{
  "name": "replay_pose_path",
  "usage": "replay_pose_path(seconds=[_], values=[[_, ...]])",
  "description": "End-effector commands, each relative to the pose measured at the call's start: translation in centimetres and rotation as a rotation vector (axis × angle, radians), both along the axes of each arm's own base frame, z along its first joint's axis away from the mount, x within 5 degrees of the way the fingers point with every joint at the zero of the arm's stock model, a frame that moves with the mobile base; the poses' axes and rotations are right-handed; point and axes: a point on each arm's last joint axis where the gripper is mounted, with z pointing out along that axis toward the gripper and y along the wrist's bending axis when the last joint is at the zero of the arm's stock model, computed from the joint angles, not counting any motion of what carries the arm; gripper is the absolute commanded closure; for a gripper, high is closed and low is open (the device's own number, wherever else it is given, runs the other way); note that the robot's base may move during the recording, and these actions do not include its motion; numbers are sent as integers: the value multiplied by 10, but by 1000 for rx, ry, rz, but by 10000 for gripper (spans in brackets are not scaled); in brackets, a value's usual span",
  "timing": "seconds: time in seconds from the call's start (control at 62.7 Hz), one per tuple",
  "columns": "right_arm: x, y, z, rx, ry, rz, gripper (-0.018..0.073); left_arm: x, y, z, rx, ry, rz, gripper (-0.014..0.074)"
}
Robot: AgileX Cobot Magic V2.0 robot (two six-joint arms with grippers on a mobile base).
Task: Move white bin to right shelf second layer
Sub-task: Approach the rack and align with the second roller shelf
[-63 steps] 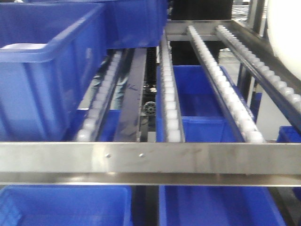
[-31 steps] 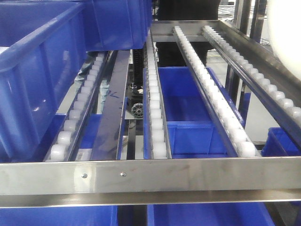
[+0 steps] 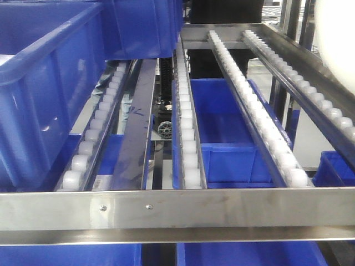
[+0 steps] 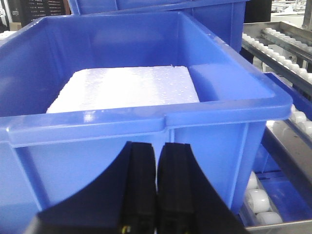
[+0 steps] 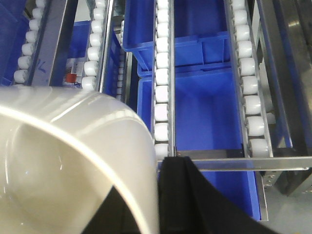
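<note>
The cream-white glossy plastic tub sits raised over the right edge of the steel rack level of sloping white-roller rails, near its riveted front lip.

Front view looks along the roller rails from the shelf's front lip; left wrist view closely faces a blue crate; right wrist view overlooks the same rails

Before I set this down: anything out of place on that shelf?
Nothing stands out. The roller rails run straight with no rollers visibly missing, the blue crate sits on the left lane, and the white bin looks intact in the right pincer.
</note>
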Motion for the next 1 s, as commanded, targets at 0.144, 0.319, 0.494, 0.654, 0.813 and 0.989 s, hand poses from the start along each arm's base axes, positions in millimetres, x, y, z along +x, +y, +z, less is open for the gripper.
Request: replay_pose_path(seconds=[0.144, 0.319, 0.494, 0.654, 0.813, 0.989], values=[[4, -1, 16, 25, -106, -18, 503, 0, 0, -4, -17, -60, 1, 512], [4, -1, 16, 25, -106, -18, 503, 0, 0, -4, -17, -60, 1, 512], [4, -1, 16, 25, -106, -18, 503, 0, 0, -4, -17, -60, 1, 512], [4, -1, 16, 25, -106, -18, 503, 0, 0, -4, -17, -60, 1, 512], [4, -1, 16, 25, -106, -18, 503, 0, 0, -4, -17, -60, 1, 512], [4, -1, 16, 25, -106, -18, 503, 0, 0, -4, -17, -60, 1, 512]])
